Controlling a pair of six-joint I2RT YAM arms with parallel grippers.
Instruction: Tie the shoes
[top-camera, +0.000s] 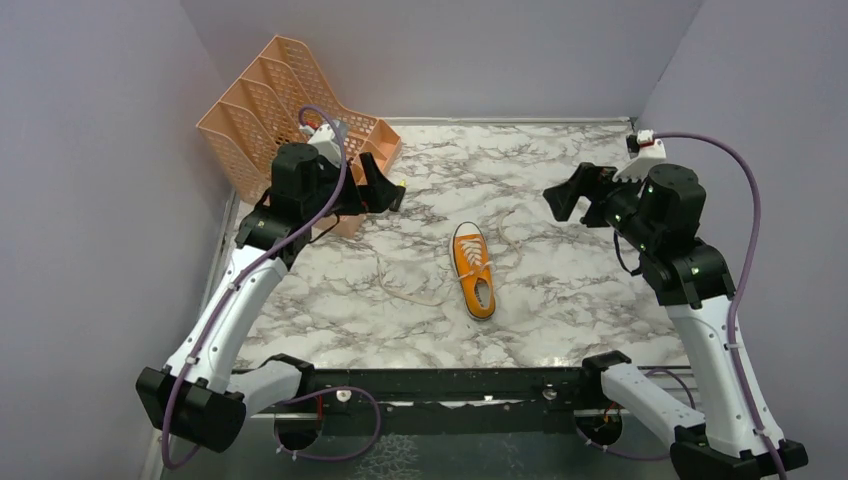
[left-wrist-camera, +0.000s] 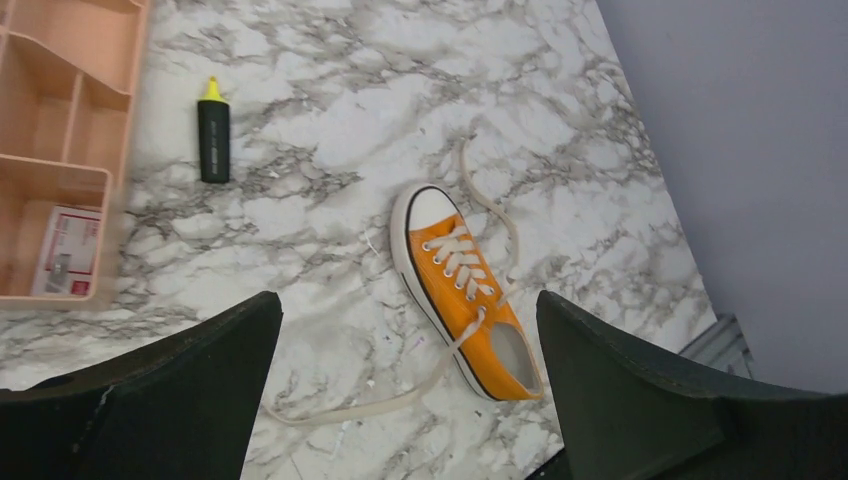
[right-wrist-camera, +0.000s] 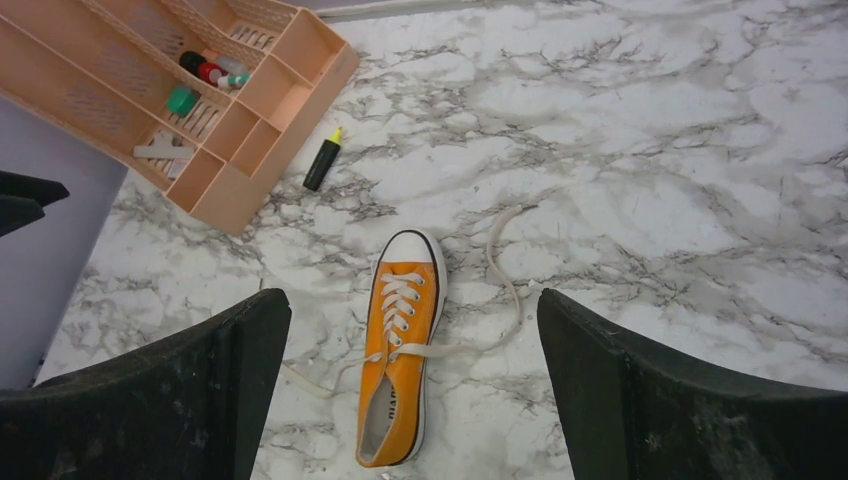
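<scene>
One small orange sneaker (top-camera: 473, 268) with a white toe cap lies in the middle of the marble table, toe pointing away. It also shows in the left wrist view (left-wrist-camera: 480, 340) and the right wrist view (right-wrist-camera: 425, 310). Its white laces are untied. One end (left-wrist-camera: 380, 405) trails out to the left, and the other (right-wrist-camera: 505, 290) loops out to the right. My left gripper (top-camera: 385, 187) hovers open and empty, back and left of the shoe (left-wrist-camera: 408, 300). My right gripper (top-camera: 572, 195) hovers open and empty, back and right of it (right-wrist-camera: 415, 295).
A peach desk organizer (top-camera: 300, 110) stands at the back left, holding pens and small items (right-wrist-camera: 200, 70). A black highlighter with a yellow cap (left-wrist-camera: 213, 135) lies on the table beside it. Grey walls close in the left, back and right sides.
</scene>
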